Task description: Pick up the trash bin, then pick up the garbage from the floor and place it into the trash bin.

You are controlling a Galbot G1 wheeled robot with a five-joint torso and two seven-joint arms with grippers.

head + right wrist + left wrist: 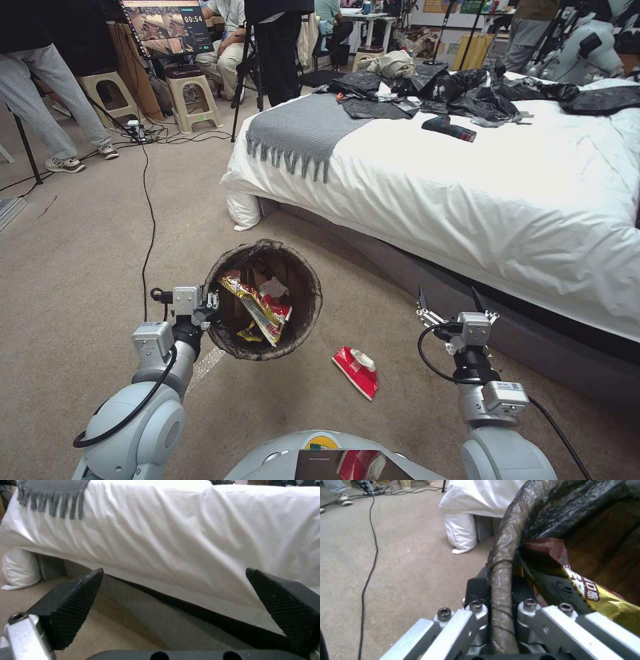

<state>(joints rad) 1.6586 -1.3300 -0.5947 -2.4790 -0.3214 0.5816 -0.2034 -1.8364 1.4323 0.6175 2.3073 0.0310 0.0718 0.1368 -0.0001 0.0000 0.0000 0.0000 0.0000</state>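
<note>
Gripping the rim of the small round trash bin (263, 300) lined with a crinkled dark brown-black bag, the left pincer (212, 301) is pressed together on the bag-covered rim, one finger inside and one outside, as the left wrist view shows (501, 590). Bin hangs above the beige carpet floor (73, 267), mouth tipped toward the head camera. Contents: a long yellow-and-red snack wrapper (257, 308) lying slantwise across the opening, a crumpled white tissue (275, 287) above it with a red packet just beside, and a smaller yellow scrap (249, 332) lower down. Left wrist view shows the wrapper (586, 590) up close against the inner wall: white block lettering on a dark red panel, too partial to read. On the carpet, just beside the bin and between the two arms, lies a red-and-white packet (357, 370), flat, apart from both pincers. Right pincer (452, 300) hovers near the side of the bed, fingers (75, 605) spread wide with nothing between them, pointed at the white bedsheet (186, 537). Bed carries a grey fringed throw (300, 133) and a heap of black plastic sheets (480, 93). A screen (167, 27) beyond the bed reads "00:54".
</note>
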